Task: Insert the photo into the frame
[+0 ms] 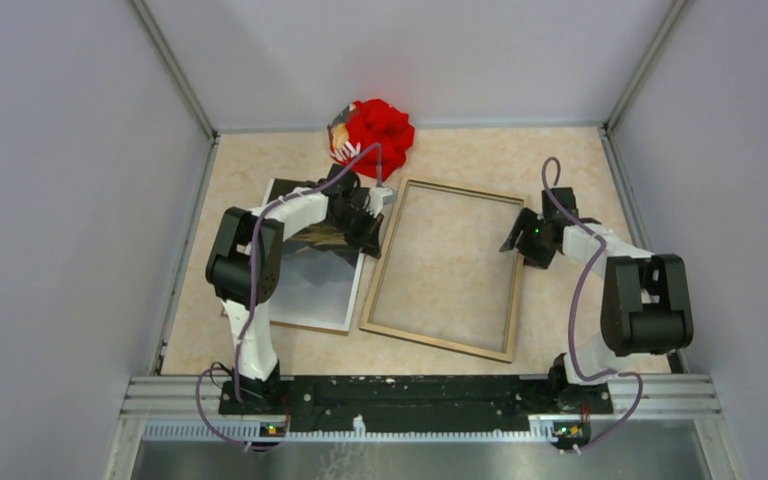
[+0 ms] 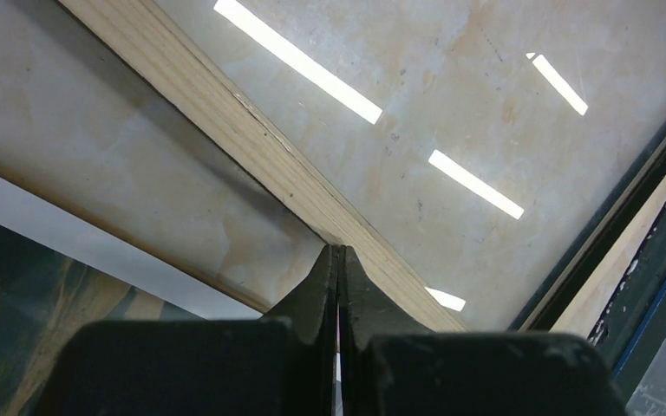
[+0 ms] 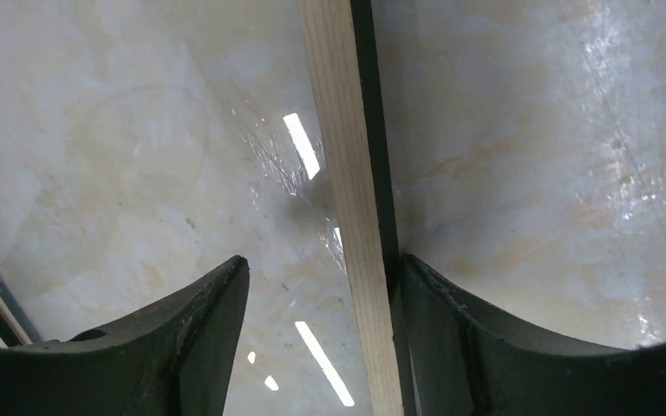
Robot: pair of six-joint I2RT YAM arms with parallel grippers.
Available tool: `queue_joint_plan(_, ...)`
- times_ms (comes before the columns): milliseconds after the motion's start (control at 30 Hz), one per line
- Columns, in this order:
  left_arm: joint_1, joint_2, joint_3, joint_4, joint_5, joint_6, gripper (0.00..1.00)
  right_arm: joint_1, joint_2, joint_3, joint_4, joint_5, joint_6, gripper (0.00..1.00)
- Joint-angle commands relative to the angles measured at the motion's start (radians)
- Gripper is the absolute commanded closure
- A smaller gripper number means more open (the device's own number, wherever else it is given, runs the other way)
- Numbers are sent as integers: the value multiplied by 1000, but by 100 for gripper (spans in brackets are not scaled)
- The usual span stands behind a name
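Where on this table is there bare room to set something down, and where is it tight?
Bare table lies at the far right, beyond the far rail of the frame, and in the far left corner beside the red cloth bundle. A thin strip runs before the frame's near rail. Crowded: the gap between photo and frame, where the left gripper sits.
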Motion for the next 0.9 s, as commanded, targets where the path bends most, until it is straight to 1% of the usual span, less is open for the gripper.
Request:
queue_joint_plan(0, -11, -2, -66, -22, 1, 48, 100, -1, 59, 112, 96, -93, 20, 36)
queue_joint_plan(167, -22, -22, -101, -16, 22, 52, 100, 1, 161, 214, 82, -162, 22, 37)
queue_joint_plan(300, -25, -60, -108, -28, 34, 50, 100, -1, 185, 245, 57, -131, 19, 37)
queue_joint_plan(367, -23, -70, -82, -46, 12, 53, 100, 1, 158, 251, 26, -83, 15, 36)
queue_joint_plan(467, -4, -71, 8, -85, -24, 59, 100, 1, 83, 248, -22, 2, 17, 36)
queue_joint_plan(600, 62, -70, 129, -150, -71, 60, 100, 12, -84, 214, -53, 119, 37, 36)
queue_joint_plan(667, 119, -79, 180, -183, -84, 59, 93, 69, -156, 216, -60, 177, 23, 35)
queue_joint_plan(700, 150, -85, 200, -199, -86, 64, 86, 122, -173, 236, -77, 207, -1, 35)
queue_joint_plan(800, 246, -111, 239, -247, -139, 80, 60, 302, -159, 317, -128, 246, -55, 37)
queue_joint_plan(867, 317, -138, 236, -255, -208, 88, 47, 428, -129, 361, -142, 272, -52, 39)
